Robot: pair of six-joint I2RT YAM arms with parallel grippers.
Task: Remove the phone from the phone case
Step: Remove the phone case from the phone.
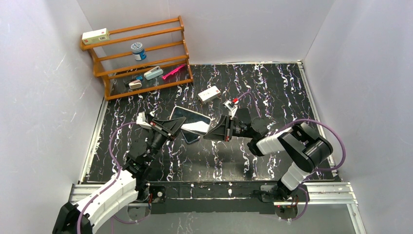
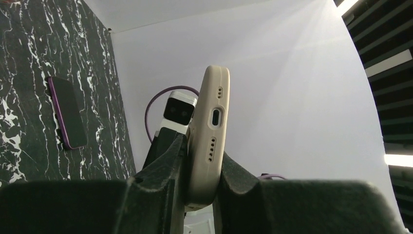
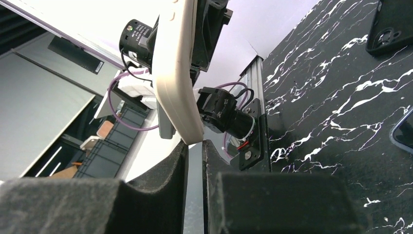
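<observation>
The cream phone case (image 2: pixel 209 122) is held up off the black marbled table (image 1: pixel 272 92), between the two arms at the middle of the workspace. From above, the phone (image 1: pixel 191 120) sits inside it, its glossy dark face filling the light rim.

The left gripper (image 2: pixel 202 156) is clamped on the case. One finger presses each broad side, near the end with the charging port and speaker holes.

The right gripper (image 3: pixel 195 146) meets the opposite end. Its fingers stand almost together with only a thin slit between them, and a corner of the case sits right at their tips. I cannot tell whether they actually pinch it.

A second, dark phone (image 2: pixel 68 112) lies flat on the table below the raised case. A black case (image 3: pixel 393 22) with camera cut-outs also lies on the table, seen only from the right wrist.

At the back left stands a wooden rack (image 1: pixel 182 39). It holds a white box (image 1: pixel 95 35) on the top shelf and a blue-labelled jar (image 1: pixel 138 51) on the middle one. A pink comb-like thing (image 1: pixel 174 71) and a few small items lie on the lowest shelf. Another white box (image 1: pixel 209 93) rests on the table near the rack.
</observation>
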